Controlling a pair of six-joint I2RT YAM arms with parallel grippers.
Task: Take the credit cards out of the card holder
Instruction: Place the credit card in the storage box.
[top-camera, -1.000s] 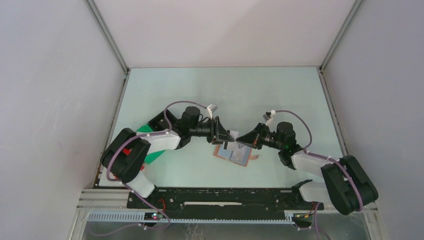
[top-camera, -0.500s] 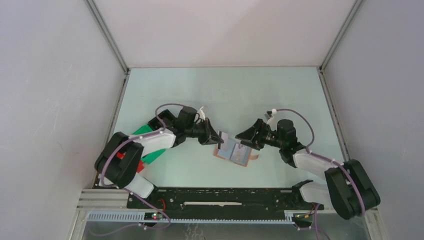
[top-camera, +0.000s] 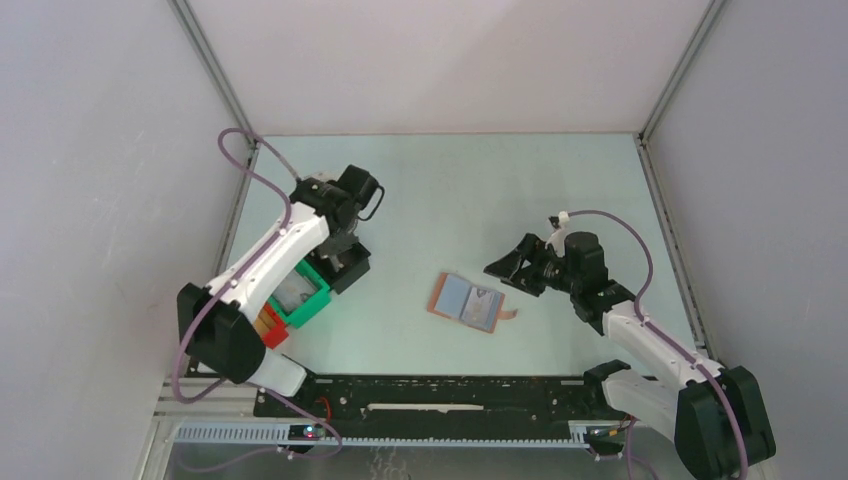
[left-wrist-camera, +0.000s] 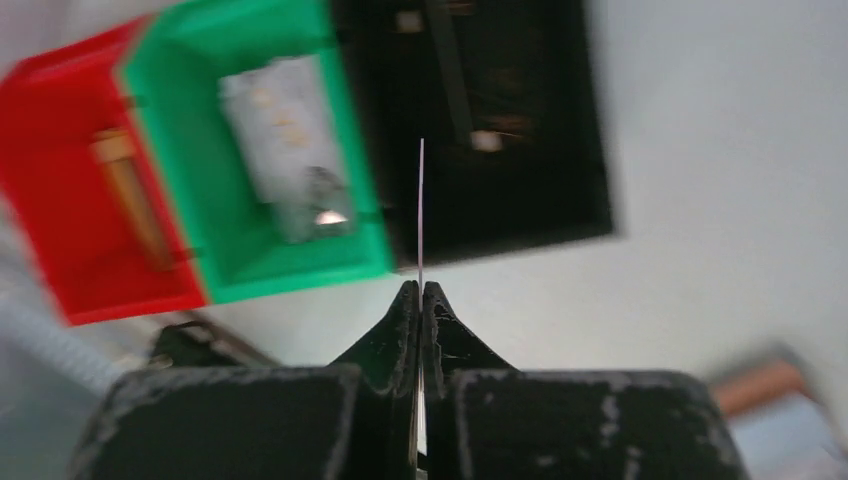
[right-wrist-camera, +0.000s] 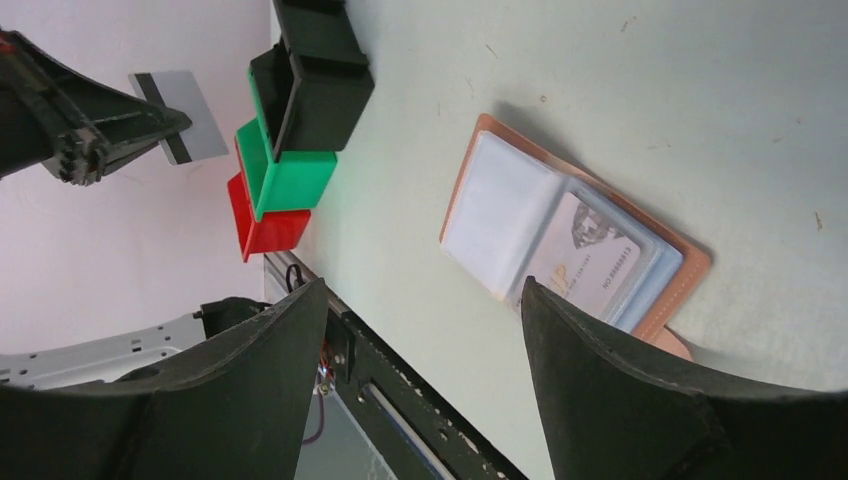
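The tan card holder (top-camera: 470, 302) lies open and flat on the table, also seen in the right wrist view (right-wrist-camera: 570, 240). A pale credit card (right-wrist-camera: 592, 265) sits in its clear sleeve. My left gripper (left-wrist-camera: 421, 288) is shut on another credit card (left-wrist-camera: 421, 210), seen edge-on as a thin line over the border of the green and black bins. From the right wrist view that held card (right-wrist-camera: 183, 115) is pale with a dark stripe. In the top view the left gripper (top-camera: 340, 252) hangs over the bins. My right gripper (right-wrist-camera: 422, 290) is open just right of the holder (top-camera: 505, 268), holding nothing.
Three square bins stand in a row at the left: red bin (top-camera: 268, 325), green bin (top-camera: 300, 295) and black bin (left-wrist-camera: 500, 130). A clear plastic bag lies in the green bin. A tan item (left-wrist-camera: 125, 190) lies in the red one.
My left gripper shut on a card at the holder and carried it left to above the bins. My right gripper opened, let go of the holder and drew back to the right.
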